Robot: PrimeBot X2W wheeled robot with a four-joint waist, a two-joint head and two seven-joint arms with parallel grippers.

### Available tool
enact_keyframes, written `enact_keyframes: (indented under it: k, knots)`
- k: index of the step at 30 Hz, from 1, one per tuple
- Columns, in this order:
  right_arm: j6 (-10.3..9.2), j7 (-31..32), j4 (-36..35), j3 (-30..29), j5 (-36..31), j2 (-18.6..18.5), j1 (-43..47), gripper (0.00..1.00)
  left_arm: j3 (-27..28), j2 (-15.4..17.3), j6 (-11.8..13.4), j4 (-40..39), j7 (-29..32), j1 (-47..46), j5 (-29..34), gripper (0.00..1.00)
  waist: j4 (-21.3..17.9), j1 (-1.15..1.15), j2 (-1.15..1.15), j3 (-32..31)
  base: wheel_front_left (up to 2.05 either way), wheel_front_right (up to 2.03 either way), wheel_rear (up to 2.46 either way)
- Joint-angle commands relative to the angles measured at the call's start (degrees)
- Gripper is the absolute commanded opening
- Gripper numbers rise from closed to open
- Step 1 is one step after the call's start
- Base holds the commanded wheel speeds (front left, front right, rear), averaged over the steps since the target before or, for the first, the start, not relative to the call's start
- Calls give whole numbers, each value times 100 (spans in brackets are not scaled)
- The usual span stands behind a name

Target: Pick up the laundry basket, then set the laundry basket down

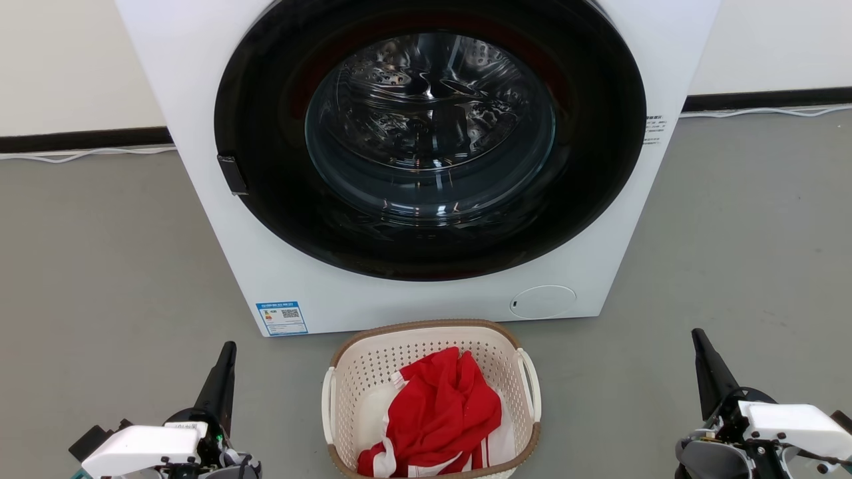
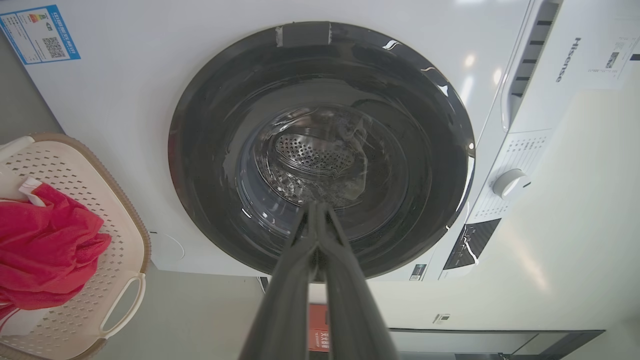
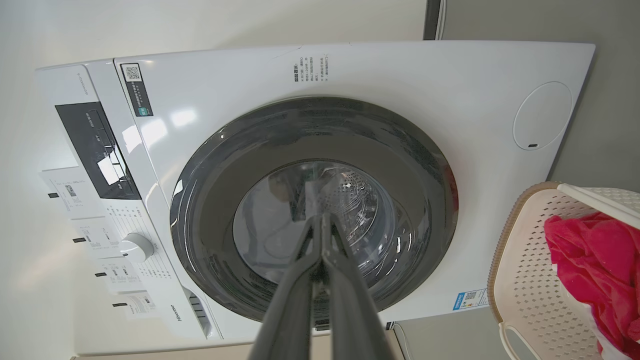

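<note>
1. Closed and empty is how I read the left jaws: their two long dark fingers point(image 2: 292, 280) meet at the tips in the left wrist view.
2. I see the right jaws the same way, closed on nothing, their fingers point(image 3: 295, 295) pressed together against the backdrop of the machine's door.
3. From the head camera, the left jaws sit at the lower left and the right jaws at the lower right. Both point up the view.
4. My task piece, the small cream-white perforated plastic laundry basket point(image 1: 373, 372) with its brown rim, stands upright on the grey floor point(image 1: 100, 266). It is between the two jaws and well apart from each.
5. It sits just in front of the bottom edge of the big white front-loading washing machine point(image 1: 279, 286).
6. A crumpled red and white garment point(image 1: 439, 412) lies inside the basket.
7. The basket's white left handle point(image 1: 327, 406) and white right handle point(image 1: 530, 386) are both untouched.
8. Through the machine's round dark-ringed glass door point(image 1: 429, 133) I can make out the metal drum.
9. A small blue label point(image 1: 281, 318) marks the lower left corner of the machine's front.
</note>
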Motion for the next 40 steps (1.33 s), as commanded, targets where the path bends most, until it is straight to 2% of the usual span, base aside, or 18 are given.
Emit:
enact_keyframes:
  k: [1, 40]
  knots:
    - [42, 59, -162, 109, 10, -33, -233, 0, 187, 40, -56, -125, 29, -304, 21, 0, 0, 0, 0, 0, 0, 0, 0]
    - [42, 74, -161, 90, -5, -20, -235, 0, 236, 5, -56, -123, 69, -308, 62, 0, 0, 0, 0, 0, 0, 0, 0]
